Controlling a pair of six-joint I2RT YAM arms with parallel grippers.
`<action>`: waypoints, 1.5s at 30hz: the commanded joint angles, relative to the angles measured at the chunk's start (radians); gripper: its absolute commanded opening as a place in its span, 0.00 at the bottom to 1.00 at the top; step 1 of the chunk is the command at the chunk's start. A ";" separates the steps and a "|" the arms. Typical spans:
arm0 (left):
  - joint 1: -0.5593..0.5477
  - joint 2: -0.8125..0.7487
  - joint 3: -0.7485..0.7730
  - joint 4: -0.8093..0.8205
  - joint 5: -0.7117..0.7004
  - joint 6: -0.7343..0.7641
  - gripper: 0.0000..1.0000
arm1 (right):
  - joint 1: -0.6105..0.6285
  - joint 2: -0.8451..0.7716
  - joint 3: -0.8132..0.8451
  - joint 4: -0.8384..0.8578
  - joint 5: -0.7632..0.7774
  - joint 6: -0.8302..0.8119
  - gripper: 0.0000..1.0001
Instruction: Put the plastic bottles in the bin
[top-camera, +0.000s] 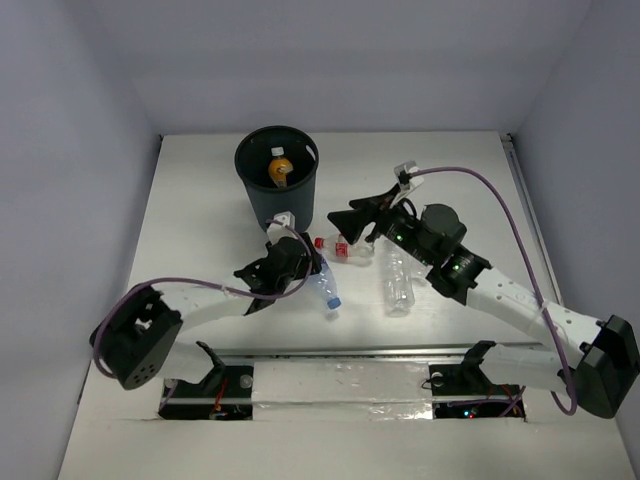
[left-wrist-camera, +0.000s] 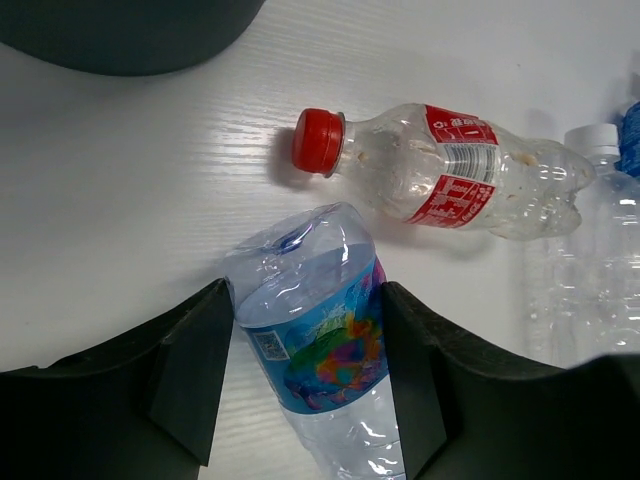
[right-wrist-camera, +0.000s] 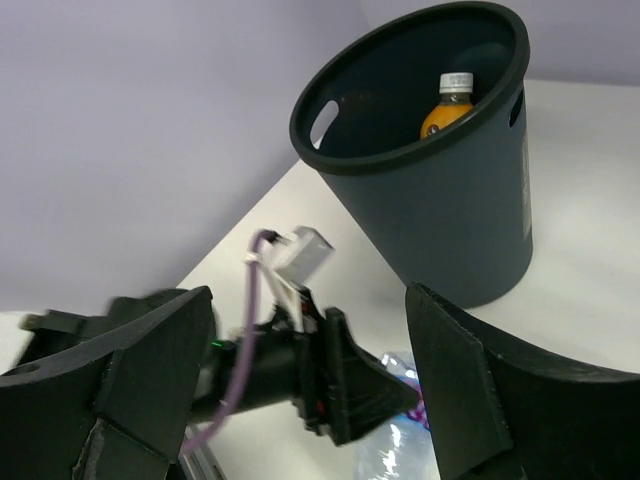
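**Left gripper astride a lying bottle, right gripper open beside the bin**

The left gripper's (left-wrist-camera: 305, 292) two black fingers (left-wrist-camera: 190, 370) sit on either side of a clear blue-labelled bottle (left-wrist-camera: 320, 350). They are about half spread and right against its walls; whether they are squeezing it cannot be told. That bottle lies on the white table (top-camera: 200, 220), long axis near to far, base pointing far and cap near. Just beyond its base lies a red-capped bottle (left-wrist-camera: 450, 175), long axis left to right, cap pointing left toward the black bin (top-camera: 277, 190). To the right, a plain clear bottle (top-camera: 397, 282) lies near to far. The right gripper (top-camera: 348, 220), just right of the bin, is spread wide with nothing between its fingers. Inside the bin an orange bottle (right-wrist-camera: 445, 112) stands, white cap up.
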 joint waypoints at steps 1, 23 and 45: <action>0.004 -0.149 0.003 -0.092 -0.037 0.011 0.35 | 0.010 -0.024 -0.012 -0.005 0.034 -0.013 0.83; 0.102 -0.091 0.881 -0.146 -0.587 0.619 0.34 | 0.010 -0.138 -0.079 -0.040 0.380 0.059 0.79; 0.127 0.173 0.741 0.346 -0.770 1.098 0.71 | 0.010 -0.112 -0.061 -0.083 0.464 0.053 0.79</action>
